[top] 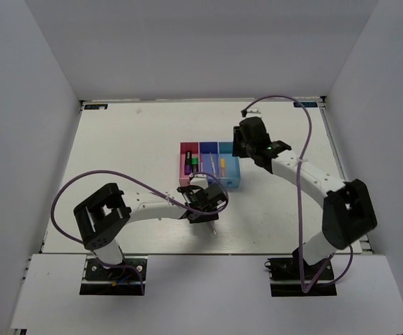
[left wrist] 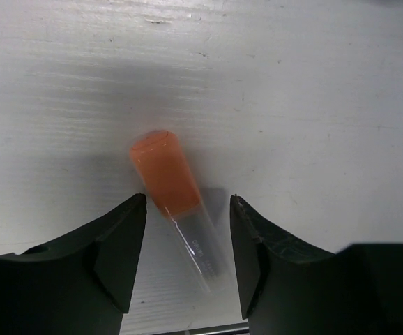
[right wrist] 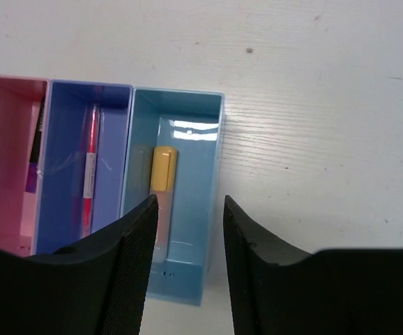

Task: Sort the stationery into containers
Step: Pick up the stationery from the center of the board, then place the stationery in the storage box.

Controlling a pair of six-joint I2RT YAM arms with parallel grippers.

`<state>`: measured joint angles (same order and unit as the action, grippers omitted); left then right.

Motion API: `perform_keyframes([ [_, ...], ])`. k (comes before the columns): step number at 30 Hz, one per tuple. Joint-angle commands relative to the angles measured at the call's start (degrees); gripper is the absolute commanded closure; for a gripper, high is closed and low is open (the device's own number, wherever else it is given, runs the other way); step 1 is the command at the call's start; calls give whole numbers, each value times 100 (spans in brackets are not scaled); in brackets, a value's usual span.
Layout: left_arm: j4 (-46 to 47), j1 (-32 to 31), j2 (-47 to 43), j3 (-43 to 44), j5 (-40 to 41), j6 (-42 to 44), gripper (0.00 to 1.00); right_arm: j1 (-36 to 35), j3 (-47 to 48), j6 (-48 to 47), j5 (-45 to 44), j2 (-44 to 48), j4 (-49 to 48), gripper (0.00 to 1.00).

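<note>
On the table (left wrist: 313, 98): orange-capped pen (left wrist: 165, 174) lying flat
Left claw (left wrist: 187, 209): wide open, straddling it, gripping nothing
Right claw (right wrist: 186, 209): open, empty, above teal bin (right wrist: 187, 105)
Grip: light, slick, probably rolls; I'd pinch where cap meets barrel

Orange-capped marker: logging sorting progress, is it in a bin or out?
Out. The orange-capped marker lies flat on the table, between the left gripper's open jaws.
</note>
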<state>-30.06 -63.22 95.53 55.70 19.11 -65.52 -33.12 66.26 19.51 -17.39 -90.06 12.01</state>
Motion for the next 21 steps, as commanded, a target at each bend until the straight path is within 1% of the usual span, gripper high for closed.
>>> perform_keyframes([
  [1, -289, -59, 220, 344, 145, -277, 39, 236, -366, 220, 86, 716, 56, 54],
  [2, -324, -59, 334, 406, 137, -286, 43, 332, -446, 238, 243, 901, 134, 54],
  [4, -438, -85, 484, 511, 136, -339, 47, 525, -657, 273, 393, 1034, 169, 54],
  [7, -579, -146, 599, 599, 163, -348, 59, 737, -763, 282, 640, 1333, 363, 54],
  [8, -658, -199, 599, 617, 172, -357, 69, 798, -868, 264, 675, 1525, 398, 54],
  [10, -781, -234, 503, 748, 172, -235, 81, 947, -930, 273, 885, 1719, 451, 54],
  [11, -843, -313, 493, 827, 198, -173, 89, 1000, -1035, 273, 1043, 1833, 486, 54],
  [12, -887, -357, 459, 915, 241, -111, 92, 1062, -1062, 282, 1097, 1956, 556, 54],
  [14, -1273, -471, 397, 1493, 479, 196, 97, 1194, -1158, 247, 1193, 2106, 627, 54],
  [16, -1588, -489, 388, 1987, 654, 477, 98, 1255, -1203, 168, 1334, 2273, 776, 53],
  [17, -1599, -489, 388, 2476, 716, 696, 98, 1317, -1203, -50, 1448, 2439, 890, 44],
  [18, -1703, -489, 405, 2663, 804, 916, 98, 1335, -1203, -409, 1675, 2467, 1030, 34],
  [19, -1887, -463, 519, 2857, 961, 1022, 98, 1413, -1203, -621, 2077, 2528, 1101, 34],
  [20, -1950, -428, 572, 3059, 1041, 1310, 98, 1440, -1229, -946, 2282, 2659, 1189, 38],
  [21, -2064, -289, 642, 3652, 1059, 1374, 98, 1475, -1351, -1271, 2440, 2817, 1268, 65],
])
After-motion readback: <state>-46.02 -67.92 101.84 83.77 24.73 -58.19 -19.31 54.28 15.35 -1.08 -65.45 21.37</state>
